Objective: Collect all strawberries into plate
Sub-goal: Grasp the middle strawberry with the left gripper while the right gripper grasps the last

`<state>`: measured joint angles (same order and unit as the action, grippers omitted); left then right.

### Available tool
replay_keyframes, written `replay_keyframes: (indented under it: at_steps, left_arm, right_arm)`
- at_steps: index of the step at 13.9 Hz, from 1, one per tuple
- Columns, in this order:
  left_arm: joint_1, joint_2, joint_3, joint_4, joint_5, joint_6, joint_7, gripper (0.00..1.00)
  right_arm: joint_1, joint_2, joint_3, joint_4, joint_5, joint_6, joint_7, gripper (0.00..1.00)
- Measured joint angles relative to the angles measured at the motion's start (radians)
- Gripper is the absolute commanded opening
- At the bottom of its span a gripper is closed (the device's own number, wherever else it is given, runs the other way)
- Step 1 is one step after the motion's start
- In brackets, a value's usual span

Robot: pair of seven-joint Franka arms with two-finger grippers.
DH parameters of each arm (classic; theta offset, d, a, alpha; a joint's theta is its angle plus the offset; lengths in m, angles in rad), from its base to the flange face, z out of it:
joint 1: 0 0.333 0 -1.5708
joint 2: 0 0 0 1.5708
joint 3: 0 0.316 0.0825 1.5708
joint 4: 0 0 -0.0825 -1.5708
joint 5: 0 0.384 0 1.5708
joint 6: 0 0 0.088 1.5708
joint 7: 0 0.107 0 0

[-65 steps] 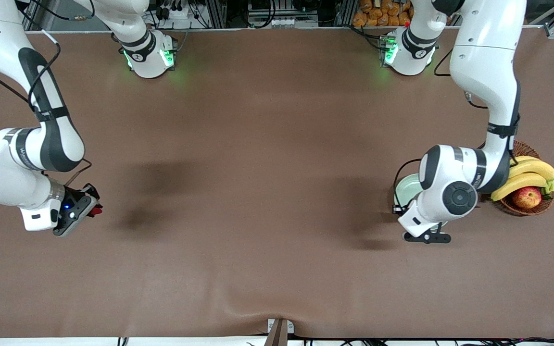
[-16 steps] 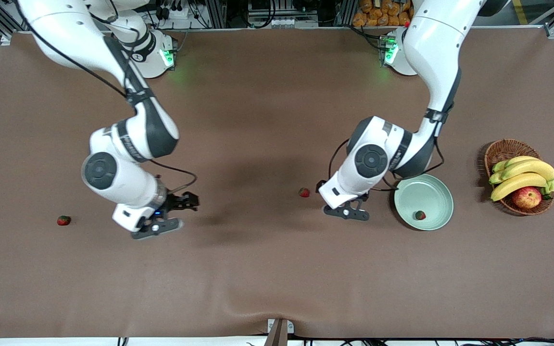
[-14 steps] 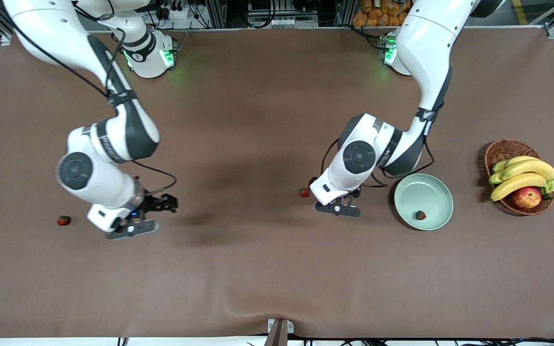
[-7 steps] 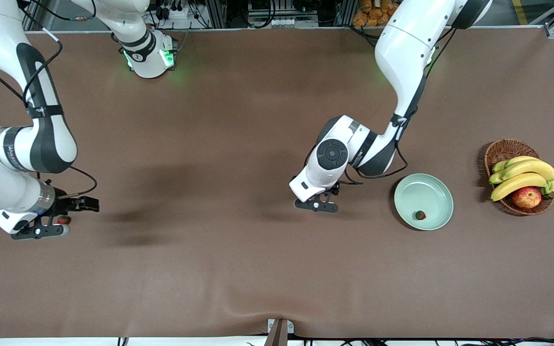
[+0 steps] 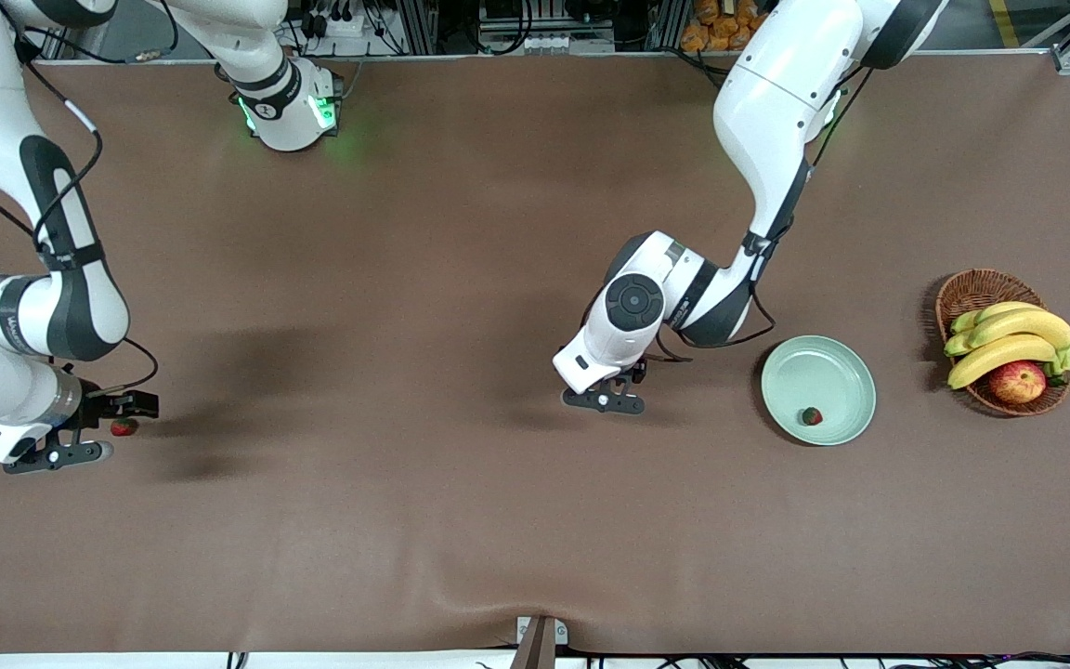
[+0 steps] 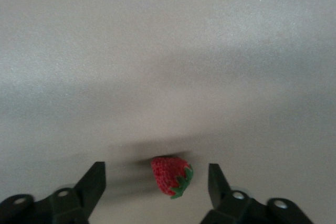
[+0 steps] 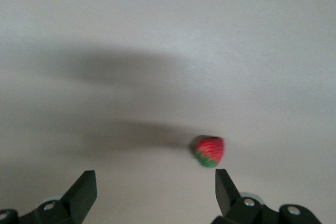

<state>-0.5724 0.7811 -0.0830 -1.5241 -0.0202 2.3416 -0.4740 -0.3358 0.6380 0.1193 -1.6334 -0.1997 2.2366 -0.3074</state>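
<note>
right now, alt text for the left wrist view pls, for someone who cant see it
A small red strawberry with a green cap lies on the brown table, between the two dark fingers of the left gripper, which stand apart on either side without touching it.

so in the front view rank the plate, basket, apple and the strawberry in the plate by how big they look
1. basket, about level with the plate; too close to rank
2. apple
3. strawberry in the plate, clearly smallest
</note>
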Motion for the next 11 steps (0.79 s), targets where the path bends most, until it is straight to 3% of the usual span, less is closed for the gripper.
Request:
replay_keyframes:
  at_steps: [2,5,11]
  left_arm:
    - [-0.008,0.008,0.0,0.0,0.0,0.011,0.0,0.84]
    - [-0.017,0.013,0.0,0.001,0.0,0.013,-0.001,0.72]
    - [-0.023,0.019,0.0,0.001,0.0,0.013,-0.001,0.64]
  right_arm:
    - [-0.047,0.041,0.0,0.005,0.0,0.031,-0.039,1.0]
    - [-0.083,0.083,0.0,0.011,0.0,0.077,-0.074,1.0]
    - [-0.086,0.107,0.005,0.015,0.029,0.094,-0.077,1.0]
